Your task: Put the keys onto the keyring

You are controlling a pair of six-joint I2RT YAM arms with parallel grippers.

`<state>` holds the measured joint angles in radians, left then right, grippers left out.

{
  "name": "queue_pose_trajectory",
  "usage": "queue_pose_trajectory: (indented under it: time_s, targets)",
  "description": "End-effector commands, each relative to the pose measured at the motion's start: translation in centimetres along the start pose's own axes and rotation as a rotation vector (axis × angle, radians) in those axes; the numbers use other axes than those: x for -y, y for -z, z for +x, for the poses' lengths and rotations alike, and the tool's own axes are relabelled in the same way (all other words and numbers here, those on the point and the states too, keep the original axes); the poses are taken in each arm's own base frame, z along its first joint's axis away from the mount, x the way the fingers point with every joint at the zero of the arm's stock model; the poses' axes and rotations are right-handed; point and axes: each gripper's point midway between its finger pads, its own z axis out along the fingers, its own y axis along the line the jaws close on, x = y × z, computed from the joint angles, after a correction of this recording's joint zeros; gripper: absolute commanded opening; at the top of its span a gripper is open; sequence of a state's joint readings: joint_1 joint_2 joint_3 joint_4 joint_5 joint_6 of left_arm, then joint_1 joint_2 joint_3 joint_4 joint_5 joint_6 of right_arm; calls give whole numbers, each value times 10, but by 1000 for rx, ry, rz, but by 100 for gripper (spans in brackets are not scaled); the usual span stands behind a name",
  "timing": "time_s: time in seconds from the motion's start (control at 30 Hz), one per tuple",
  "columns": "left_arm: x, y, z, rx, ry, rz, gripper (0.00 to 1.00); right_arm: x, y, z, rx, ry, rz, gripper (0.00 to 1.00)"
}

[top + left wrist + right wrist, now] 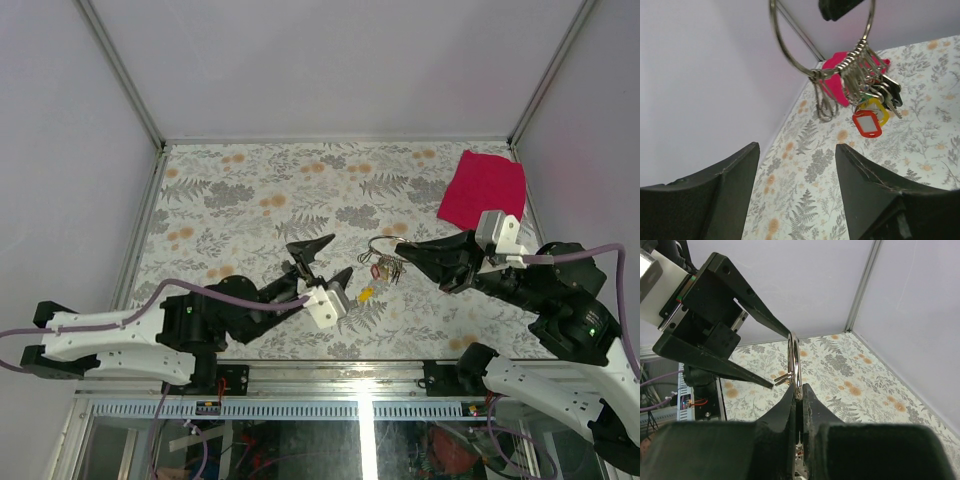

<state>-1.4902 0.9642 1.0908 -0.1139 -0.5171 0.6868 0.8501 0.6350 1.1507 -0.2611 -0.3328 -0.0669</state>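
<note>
Keyring point(795, 362) pinched in my closed right pincer point(797, 392); my left pincer point(797, 146) gapes empty beside it. Next, probably, grasp the hanging yellow tag point(366, 294).

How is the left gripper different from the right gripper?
The left gripper is open with a wide gap, but the right gripper is pinched shut. The left gripper holds nothing, while the right gripper holds the keyring, with keys hanging from it. Both are black with two pointed fingers, and they face each other over the flowery table.
</note>
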Motion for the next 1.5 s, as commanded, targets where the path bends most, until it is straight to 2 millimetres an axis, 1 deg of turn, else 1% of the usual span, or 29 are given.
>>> queue_pose_trajectory:
  time_s: [0.0,0.13,0.27,0.43,0.77,1.0,1.17,1.37,1.47]
  targets:
    - [-31,10,-29,108,23,-124,64,2,4,-36,104,8,18,0]
    - [-30,8,-33,115,-3,-138,65,0,4,-38,108,3,7,0]
    - [-25,4,-39,129,-22,-124,64,-1,4,-38,114,-3,3,0]
    - [-16,-2,-35,108,-49,-107,64,-1,8,-42,133,0,5,0]
    - [-10,-8,-41,125,-25,-99,62,-8,9,-46,151,-5,-28,0]
    - [-8,-8,-45,143,14,-97,61,-13,11,-49,161,0,-55,0]
    - [-2,-6,-49,169,118,-69,61,-18,13,-54,188,6,-79,0]
    - [2,9,-52,255,385,-48,62,-26,15,-64,226,10,-122,0]
    - [4,16,-56,306,488,-32,62,-30,14,-68,239,5,-147,0]
